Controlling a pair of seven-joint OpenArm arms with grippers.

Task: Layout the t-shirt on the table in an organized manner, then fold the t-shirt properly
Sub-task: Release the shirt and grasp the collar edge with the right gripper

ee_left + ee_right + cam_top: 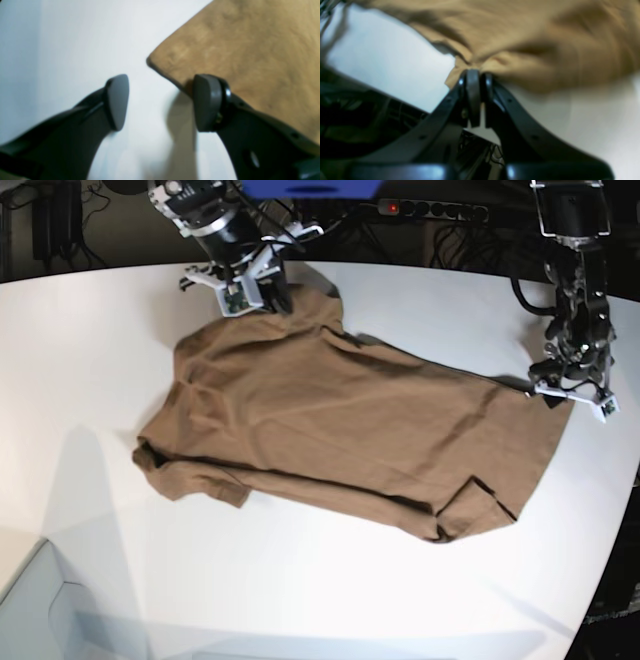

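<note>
I see my right tool point(476, 75) pinching the t-shirt point(340, 440) at its far edge. My left tool point(160, 102) stands spread over a shirt corner on the tabletop point(90, 350).

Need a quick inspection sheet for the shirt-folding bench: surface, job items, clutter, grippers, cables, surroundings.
Surface: white table, curved far edge, bare around the cloth.
Job's things: tan-brown t-shirt lying mostly spread but wrinkled, one near corner folded over; a sleeve on the base view's left is bunched.
Clutter: nothing seen.
Grippers: right gripper shut on the shirt's far edge, cloth puckered at the jaws; left gripper open, low over the table, one finger at the edge by a shirt corner, nothing held.
Cables: dark cables and a power strip behind the table, off the surface.
Surroundings: dark floor and equipment beyond the far edge; detail unclear.
</note>
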